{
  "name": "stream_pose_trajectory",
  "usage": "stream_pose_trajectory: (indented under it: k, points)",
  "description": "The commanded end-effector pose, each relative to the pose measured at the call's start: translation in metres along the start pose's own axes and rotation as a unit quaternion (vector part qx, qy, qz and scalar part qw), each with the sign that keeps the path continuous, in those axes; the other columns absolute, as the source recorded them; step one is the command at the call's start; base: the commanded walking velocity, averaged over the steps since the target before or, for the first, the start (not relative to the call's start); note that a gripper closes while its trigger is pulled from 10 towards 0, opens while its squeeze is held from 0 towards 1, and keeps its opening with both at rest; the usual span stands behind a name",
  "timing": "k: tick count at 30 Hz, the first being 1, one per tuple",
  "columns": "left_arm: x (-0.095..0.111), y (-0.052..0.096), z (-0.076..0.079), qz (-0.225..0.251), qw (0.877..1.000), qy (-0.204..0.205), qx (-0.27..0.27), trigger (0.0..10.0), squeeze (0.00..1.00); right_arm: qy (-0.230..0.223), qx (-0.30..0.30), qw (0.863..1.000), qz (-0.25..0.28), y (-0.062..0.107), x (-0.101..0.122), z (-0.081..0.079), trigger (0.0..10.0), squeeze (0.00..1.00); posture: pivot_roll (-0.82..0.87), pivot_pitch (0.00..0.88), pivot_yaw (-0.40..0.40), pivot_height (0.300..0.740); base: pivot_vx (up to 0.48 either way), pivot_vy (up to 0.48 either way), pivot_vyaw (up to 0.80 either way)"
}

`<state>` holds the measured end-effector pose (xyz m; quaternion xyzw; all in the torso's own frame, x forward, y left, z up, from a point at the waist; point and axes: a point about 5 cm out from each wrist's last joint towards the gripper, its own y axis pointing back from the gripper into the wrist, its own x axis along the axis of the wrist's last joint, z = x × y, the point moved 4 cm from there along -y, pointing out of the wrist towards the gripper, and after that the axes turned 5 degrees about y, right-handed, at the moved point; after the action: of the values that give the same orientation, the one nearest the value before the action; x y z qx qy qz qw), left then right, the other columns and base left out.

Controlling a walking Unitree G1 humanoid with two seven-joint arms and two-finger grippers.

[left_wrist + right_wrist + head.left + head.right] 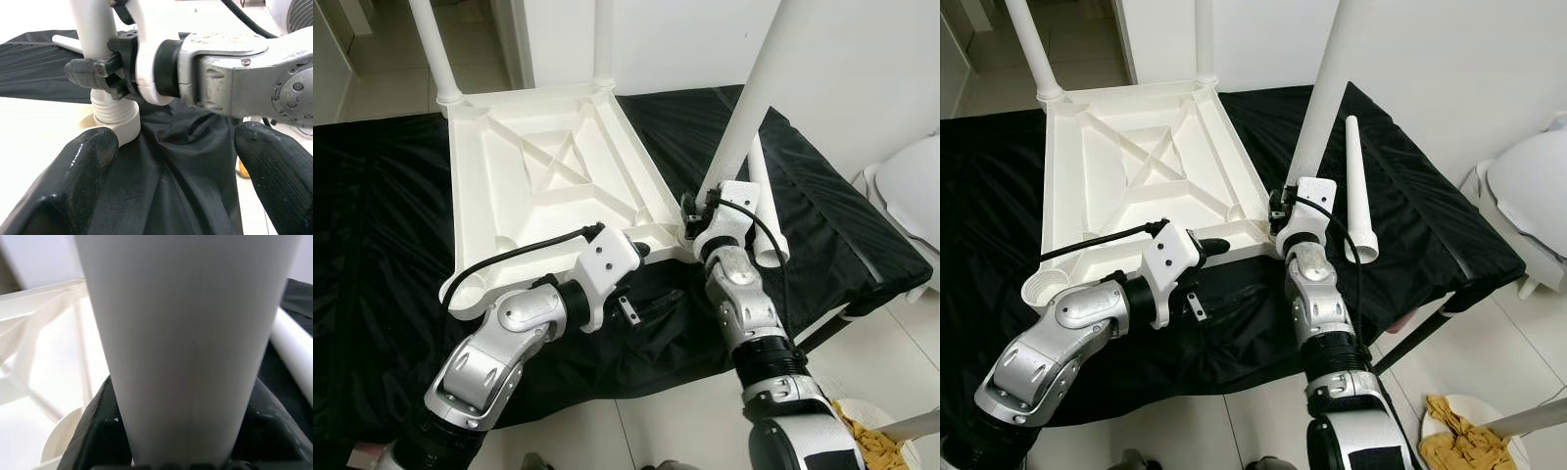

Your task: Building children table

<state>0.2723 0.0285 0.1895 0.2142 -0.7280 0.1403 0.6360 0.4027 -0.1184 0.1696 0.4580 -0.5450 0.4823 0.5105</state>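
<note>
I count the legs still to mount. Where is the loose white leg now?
The loose white leg lies flat on the black cloth, on the robot's right, just beyond the upright leg that the right gripper holds.

Upturned white tabletop (548, 166), loose leg (1359, 191) beside

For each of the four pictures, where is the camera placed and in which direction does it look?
Left eye view: on the head, looking down at the upturned table top on the black cloth; both arms show.
Right eye view: the same scene; a loose leg lies on the cloth.
Left wrist view: along the left gripper, open, toward the right gripper clamping the leg.
Right wrist view: along its fingers, close against that leg.
Shared: the clamped leg.
</note>
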Motion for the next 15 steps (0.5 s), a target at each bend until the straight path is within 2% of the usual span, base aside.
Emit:
stream_pose_trajectory:
  k: [1, 7, 15]
  points:
    - [0.0006, -0.0001, 0.0025, 0.0, 1.0, -0.002, 0.003, 10.0, 0.0, -0.009, -0.057, 0.996, -0.063, 0.0023, -0.0283, 0.0188, 10.0, 0.0, -0.04, 0.077, -0.016, 0.74, 0.0, 0.0, 0.0]
    - [0.0014, -0.001, 0.0035, 0.001, 1.0, -0.002, 0.001, 10.0, 0.0, -0.013, -0.09, 0.994, -0.066, 0.0011, -0.0277, 0.0169, 10.0, 0.0, -0.04, 0.069, -0.018, 0.74, 0.0, 0.0, 0.0]
    - [0.0022, -0.0018, 0.0046, 0.003, 1.0, -0.002, -0.001, 10.0, 0.0, -0.003, -0.096, 0.993, -0.072, -0.0008, -0.0288, 0.0102, 10.0, 0.0, -0.03, 0.065, -0.022, 0.74, 0.0, 0.0, 0.0]
